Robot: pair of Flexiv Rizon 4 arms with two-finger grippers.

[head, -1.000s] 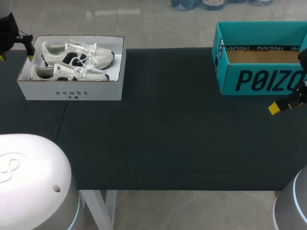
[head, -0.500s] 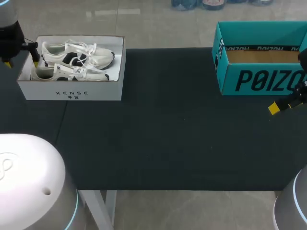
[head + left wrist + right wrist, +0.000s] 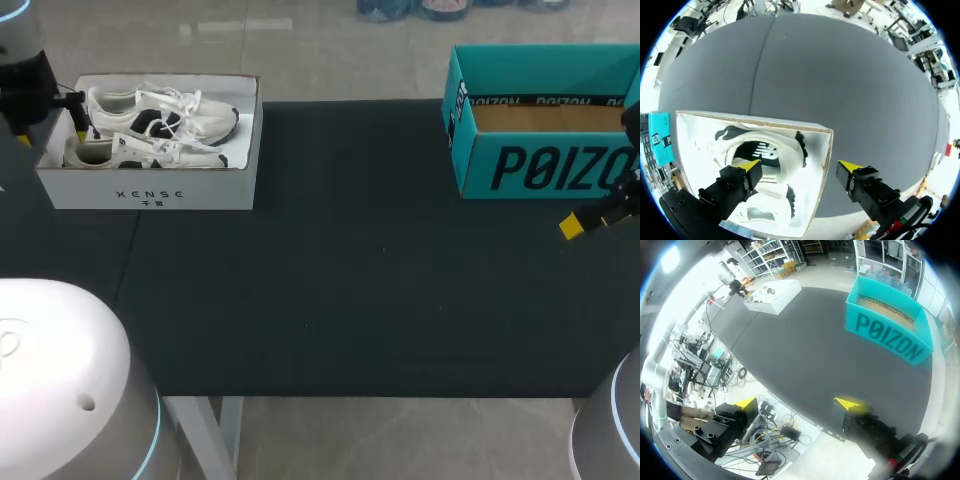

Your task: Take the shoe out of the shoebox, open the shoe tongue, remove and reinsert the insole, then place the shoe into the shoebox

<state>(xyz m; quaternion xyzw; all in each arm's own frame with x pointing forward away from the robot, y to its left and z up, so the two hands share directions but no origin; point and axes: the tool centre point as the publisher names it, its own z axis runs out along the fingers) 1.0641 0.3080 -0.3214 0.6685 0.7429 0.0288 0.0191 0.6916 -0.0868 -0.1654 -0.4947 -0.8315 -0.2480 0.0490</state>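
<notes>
At the counter's far left corner, two white shoes (image 3: 150, 125) with dark patches lie side by side in an open white shoebox (image 3: 150, 190), laces up. Above the box's outer end hangs the left end effector (image 3: 800, 165), its yellow-tipped fingers spread wide and gripping nothing: one finger is over the box's inside above a shoe's heel, the other outside the end wall, over the dark counter (image 3: 380, 280). Well apart, at the far right, stands an open teal box (image 3: 540, 165) (brown inside). The right end effector (image 3: 796, 402) is just beside it at the counter's right edge, fingers likewise apart and holding nothing.
</notes>
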